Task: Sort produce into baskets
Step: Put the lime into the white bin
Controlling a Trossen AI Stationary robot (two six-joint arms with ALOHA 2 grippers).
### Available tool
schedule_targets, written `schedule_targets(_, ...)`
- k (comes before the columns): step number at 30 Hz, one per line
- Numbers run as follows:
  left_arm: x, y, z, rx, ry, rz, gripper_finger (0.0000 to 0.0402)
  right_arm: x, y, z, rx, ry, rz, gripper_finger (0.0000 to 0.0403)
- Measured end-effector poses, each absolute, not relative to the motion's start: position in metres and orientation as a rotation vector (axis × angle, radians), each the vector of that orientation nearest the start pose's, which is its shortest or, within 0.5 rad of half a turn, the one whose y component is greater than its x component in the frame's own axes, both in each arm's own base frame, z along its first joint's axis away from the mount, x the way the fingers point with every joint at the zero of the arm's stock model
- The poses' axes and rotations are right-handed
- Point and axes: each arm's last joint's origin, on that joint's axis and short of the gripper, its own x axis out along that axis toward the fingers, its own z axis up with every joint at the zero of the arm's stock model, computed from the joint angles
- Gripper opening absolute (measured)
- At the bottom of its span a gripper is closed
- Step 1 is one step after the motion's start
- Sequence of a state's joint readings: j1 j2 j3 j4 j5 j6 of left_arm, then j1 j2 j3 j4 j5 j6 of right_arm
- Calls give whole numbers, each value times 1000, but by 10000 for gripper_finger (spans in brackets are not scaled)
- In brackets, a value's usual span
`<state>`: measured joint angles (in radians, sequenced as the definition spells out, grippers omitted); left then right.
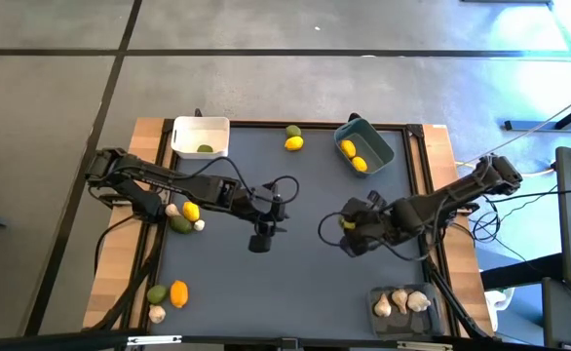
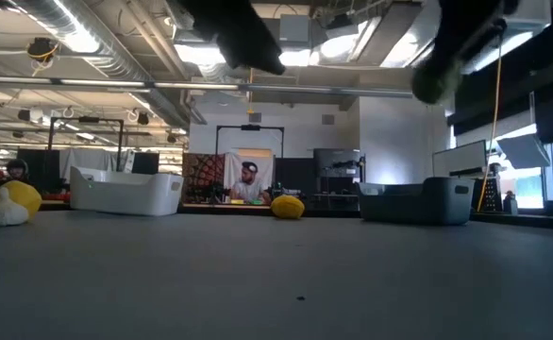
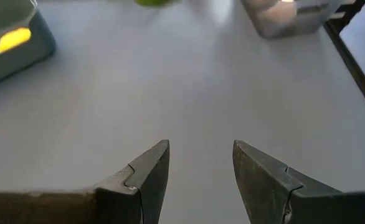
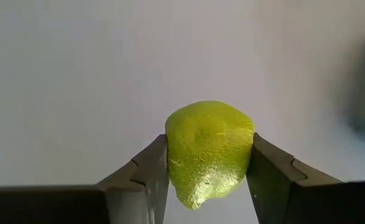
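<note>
My right gripper (image 1: 348,232) is above the dark mat's right half, shut on a green roundish fruit (image 4: 210,149). My left gripper (image 1: 261,240) hangs open and empty over the mat's middle; its fingers also show in the left wrist view (image 3: 201,149). The white basket (image 1: 201,136) at the far left holds a green fruit (image 1: 205,149). The blue-grey basket (image 1: 363,146) at the far right holds two yellow fruits (image 1: 354,156). The clear basket (image 1: 402,302) at the near right holds garlic bulbs. My right gripper pinches the green fruit by two opposite sides (image 4: 173,155) between its two fingers. The fingers point toward the table's left, slanting down. The fruit is lifted clear of the mat, and it shows high up in the low view (image 2: 434,83).
A green fruit (image 1: 292,131) and a yellow fruit (image 1: 293,143) lie at the mat's far edge. A yellow fruit, a green fruit and garlic (image 1: 183,214) lie under the left arm. More produce (image 1: 169,295) lies at the near left. A person sits in the room beyond (image 2: 248,184).
</note>
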<state>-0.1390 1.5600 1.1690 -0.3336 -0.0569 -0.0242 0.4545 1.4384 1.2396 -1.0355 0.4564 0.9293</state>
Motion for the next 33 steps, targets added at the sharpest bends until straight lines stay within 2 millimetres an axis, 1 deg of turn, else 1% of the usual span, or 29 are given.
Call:
schedule_targets(3, 338, -46, 268, 79, 684, -71, 174, 250, 119, 289, 286, 918, -397, 166)
schedule_targets(6, 340, -54, 272, 141, 633, -81, 187, 254, 127, 288, 296, 856, -351, 166)
schedule_targets(8, 341, -60, 275, 193, 591, -109, 207, 256, 130, 288, 300, 809, -343, 166)
schedule_targets(13, 343, -76, 283, 311, 478, -177, 270, 262, 132, 291, 296, 737, -318, 166)
schedule_targets(16, 343, -82, 287, 411, 431, -205, 291, 266, 135, 295, 292, 688, -279, 166)
schedule_targets(26, 345, -85, 292, 419, 370, -200, 296, 279, 141, 308, 296, 520, -218, 166)
schedule_targets(33, 345, -87, 292, 424, 363, -205, 296, 284, 143, 314, 317, 448, -192, 166)
